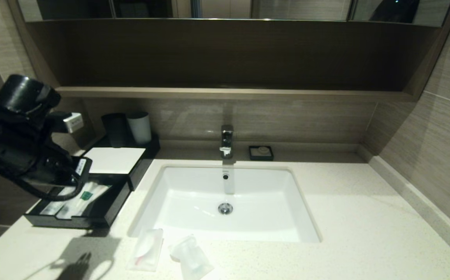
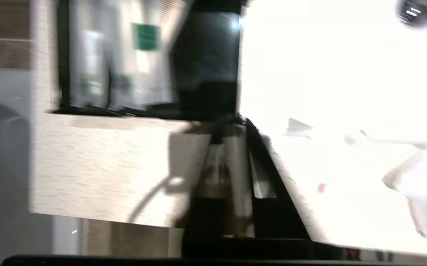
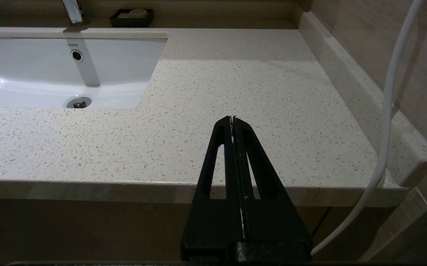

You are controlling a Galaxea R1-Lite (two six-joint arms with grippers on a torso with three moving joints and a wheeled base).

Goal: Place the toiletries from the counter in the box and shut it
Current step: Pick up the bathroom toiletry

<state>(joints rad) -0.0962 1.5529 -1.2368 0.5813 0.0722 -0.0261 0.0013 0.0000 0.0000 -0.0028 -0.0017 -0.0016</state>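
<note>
— Start with the head view. What's done?

— The box [image 1: 92,194], at the left of the frame, has its drawer pulled out, and one long toothbrush packet [image 1: 87,196] with a green label lies inside. There is at least one more clear packet beside it. The left arm hangs over the drawer at the left edge, and its fingers are hidden behind its own bulk here.

— What's left?

— Two small flat packets on the counter [image 1: 365,217], at the bottom centre in front of the basin [image 1: 225,202]: the left packet [image 1: 146,249] and the right packet [image 1: 190,258], just beside each other. I'd judge at least two in, two to go, and the drawer not yet closed.

— And the left wrist view?

— Blurred. The left gripper [image 2: 232,147] shows at lower centre with fingers pressed together and nothing between them that I can see. The green label sits in the drawer at upper left, and pale packets show at the right edge.

— The right wrist view?

— The right gripper [image 3: 232,120], at centre, is parked over bare counter near its front edge, fingers together, empty. One soap dish [image 3: 131,17] sits at the top.
</note>
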